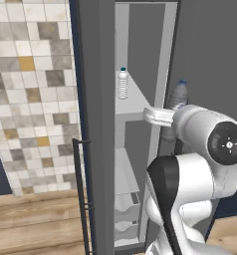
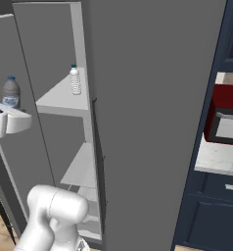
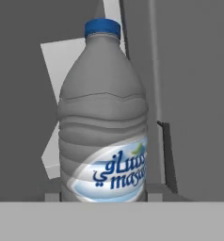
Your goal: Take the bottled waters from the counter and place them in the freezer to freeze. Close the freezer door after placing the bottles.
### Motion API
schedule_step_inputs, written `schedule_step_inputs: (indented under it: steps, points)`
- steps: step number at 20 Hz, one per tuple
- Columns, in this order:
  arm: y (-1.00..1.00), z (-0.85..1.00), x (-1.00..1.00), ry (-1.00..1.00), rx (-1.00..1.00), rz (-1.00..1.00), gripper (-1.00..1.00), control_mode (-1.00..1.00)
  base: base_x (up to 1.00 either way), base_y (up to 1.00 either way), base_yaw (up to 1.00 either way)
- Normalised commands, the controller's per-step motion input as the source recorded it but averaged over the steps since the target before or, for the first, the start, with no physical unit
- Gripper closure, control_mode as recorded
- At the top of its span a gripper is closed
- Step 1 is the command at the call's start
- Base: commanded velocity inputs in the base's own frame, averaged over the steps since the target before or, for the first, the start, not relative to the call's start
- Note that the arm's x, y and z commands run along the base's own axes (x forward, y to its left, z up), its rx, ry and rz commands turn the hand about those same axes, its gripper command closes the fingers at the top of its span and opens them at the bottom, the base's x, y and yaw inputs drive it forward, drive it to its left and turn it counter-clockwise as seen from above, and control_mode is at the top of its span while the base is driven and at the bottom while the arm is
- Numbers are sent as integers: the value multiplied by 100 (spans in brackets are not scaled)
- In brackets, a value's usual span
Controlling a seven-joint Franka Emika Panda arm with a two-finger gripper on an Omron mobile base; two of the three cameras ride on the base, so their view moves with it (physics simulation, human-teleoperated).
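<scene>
My gripper (image 3: 104,194) is shut on the smoky grey bottled water (image 3: 103,117), which has a blue cap and a blue-white label and stands upright. From the base the grey bottle (image 1: 178,95) (image 2: 11,92) is held up at shelf height, just outside the open freezer (image 1: 140,60), with the gripper (image 1: 170,119) (image 2: 8,113) around its lower body. The clear ribbed bottle (image 1: 122,83) (image 2: 75,81) stands upright on the upper white shelf (image 1: 135,102) (image 2: 57,102) inside. The freezer door (image 1: 98,129) stands open, its dark bar handle (image 1: 82,194) at the left.
More white shelves and drawers (image 1: 125,209) sit lower in the freezer. A wide grey appliance panel (image 2: 152,122) stands to the right. Beyond it are the dark red microwave (image 2: 227,117) on the marble counter (image 2: 219,161) and navy cabinets (image 2: 211,215).
</scene>
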Motion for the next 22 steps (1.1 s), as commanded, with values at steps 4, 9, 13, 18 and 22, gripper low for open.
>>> schedule_step_inputs:
  steps: [4,9,13,18,22]
  points:
    - [-8,-1,20,0,-2,-8,100,-100,0,0,0]
    - [-25,-8,45,0,-2,3,100,-100,0,0,0]
    - [-13,-21,52,0,0,17,100,-100,0,0,0]
    - [0,-39,44,0,-1,29,100,-100,0,0,0]
    - [0,-39,26,-3,-3,28,100,-100,0,0,0]
